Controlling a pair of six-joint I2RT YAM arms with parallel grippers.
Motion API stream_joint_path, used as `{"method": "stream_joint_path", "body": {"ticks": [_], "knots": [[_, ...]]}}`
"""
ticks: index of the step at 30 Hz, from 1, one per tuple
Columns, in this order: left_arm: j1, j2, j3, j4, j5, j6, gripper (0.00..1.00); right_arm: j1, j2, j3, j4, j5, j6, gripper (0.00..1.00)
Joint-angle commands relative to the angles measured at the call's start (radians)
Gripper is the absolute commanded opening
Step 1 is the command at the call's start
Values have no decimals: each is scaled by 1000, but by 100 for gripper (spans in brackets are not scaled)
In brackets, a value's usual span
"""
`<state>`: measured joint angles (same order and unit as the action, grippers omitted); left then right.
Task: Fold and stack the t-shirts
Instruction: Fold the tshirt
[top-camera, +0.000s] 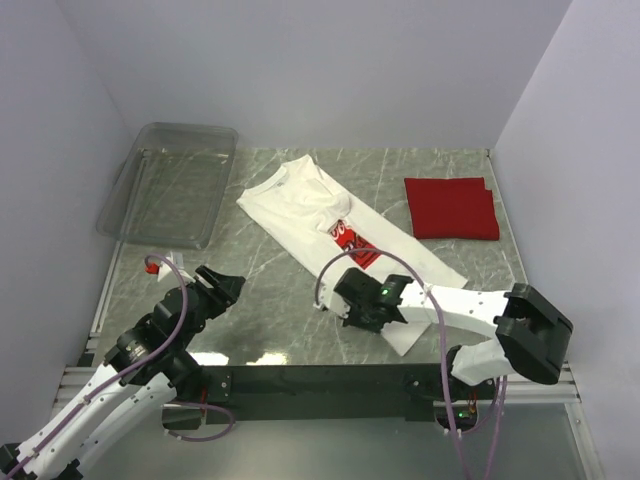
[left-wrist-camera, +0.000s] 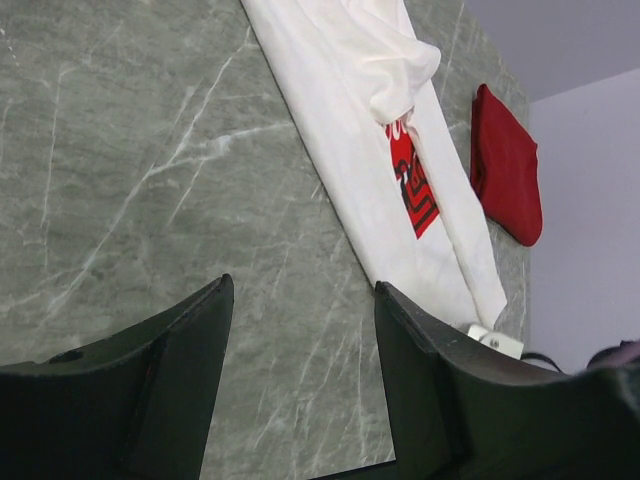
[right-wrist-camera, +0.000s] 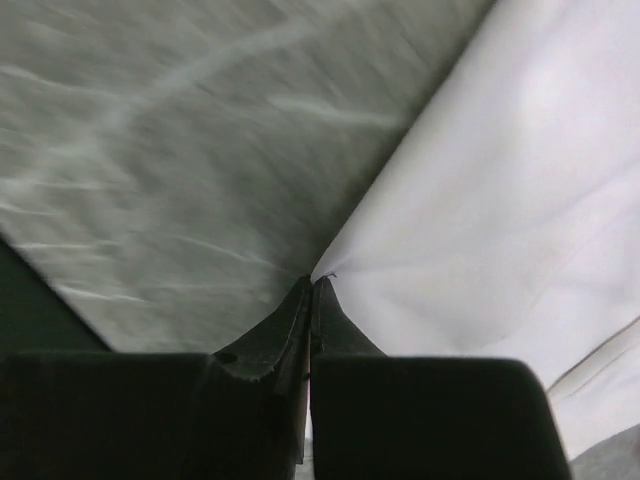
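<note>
The white t-shirt (top-camera: 300, 205) with its red chest print lies diagonally across the middle of the table, its long sides folded in. My right gripper (top-camera: 347, 304) is shut on the near left edge of the white t-shirt (right-wrist-camera: 500, 200). The cloth draws to a point at my right gripper's (right-wrist-camera: 312, 283) tips. The red t-shirt (top-camera: 452, 208) lies folded at the back right. My left gripper (top-camera: 228, 285) hovers open over bare marble left of the shirt. In the left wrist view my left gripper (left-wrist-camera: 303, 290) holds nothing, with the white t-shirt (left-wrist-camera: 340, 120) and red t-shirt (left-wrist-camera: 508, 170) beyond it.
A clear plastic bin (top-camera: 170, 180) stands at the back left corner, overhanging the table's left edge. The green marble table (top-camera: 270, 300) ends in a dark front rail by the arm bases. White walls close in on three sides.
</note>
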<state>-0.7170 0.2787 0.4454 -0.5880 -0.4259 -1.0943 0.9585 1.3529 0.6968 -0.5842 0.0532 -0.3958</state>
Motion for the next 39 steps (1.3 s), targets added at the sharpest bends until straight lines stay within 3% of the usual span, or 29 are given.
{"method": "stream_joint_path", "body": {"ticks": [1, 6, 8, 9, 11, 12, 15, 19, 22, 26, 27, 30, 32, 34, 39], "knots": [[-2, 10, 19, 28, 3, 2, 64, 94, 41, 90, -65, -102, 31, 0], [-4, 23, 18, 30, 9, -3, 64, 189, 211, 214, -126, -236, 48, 0], [-2, 36, 19, 31, 12, -6, 64, 230, 294, 286, -149, -266, 52, 9], [-2, 39, 19, 31, 10, -6, 64, 241, 316, 311, -179, -294, 49, 25], [-2, 54, 19, 36, 13, -6, 64, 250, 334, 371, -209, -311, 40, 49], [-2, 56, 18, 37, 15, -3, 64, 249, 324, 392, -219, -300, 37, 83], [-4, 68, 7, 62, 21, 2, 66, 214, 235, 417, -232, -262, 18, 95], [-2, 105, -23, 152, 32, 17, 72, 82, 103, 425, -243, -219, -28, 95], [-4, 171, -36, 259, 42, 40, 78, -88, -30, 417, -188, -167, -57, 96], [10, 330, -2, 421, 87, 82, 82, -367, -222, 348, 109, -72, -11, 100], [19, 417, 10, 485, 107, 97, 82, -497, -225, 322, 148, -91, 6, 100], [100, 602, 67, 616, 250, 122, 82, -729, -121, 392, 95, -396, 21, 97], [186, 689, 99, 690, 352, 122, 79, -808, 5, 446, 25, -609, 25, 90], [227, 801, 136, 784, 446, 122, 78, -843, 130, 527, 6, -685, 56, 86], [301, 1028, 260, 824, 532, 152, 74, -831, 380, 783, -29, -812, 176, 76]]}}
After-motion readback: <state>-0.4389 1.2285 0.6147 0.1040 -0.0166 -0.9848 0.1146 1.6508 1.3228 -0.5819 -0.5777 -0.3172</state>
